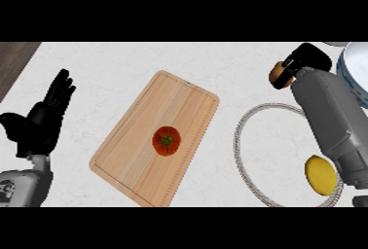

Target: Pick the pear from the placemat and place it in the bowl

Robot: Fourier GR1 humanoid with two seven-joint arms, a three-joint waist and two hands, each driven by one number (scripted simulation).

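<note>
Across the whole frame spreads a pale, marbled surface, with a strip of dark wood at the upper left corner. Largest on it is a wooden cutting board, lying tilted at the centre, with a red tomato resting near its middle. To its right lies a round placemat with a rope-like rim, partly covered by the grey right forearm, and a yellow lemon sits on the mat at the lower right. At the upper right edge, a white bowl with a blue-patterned wall is partly cut off by the frame.

The right robot hand is at the upper right, its fingers curled round a small brownish pear, which shows just left of the bowl and off the mat. The left robot hand rests at the left edge, fingers straight and pointing up, holding nothing.

Judging from this, the carry is nearly done. Doing it well would mean bringing the pear fully over the bowl's opening, clear of the rim, before the fingers part.
</note>
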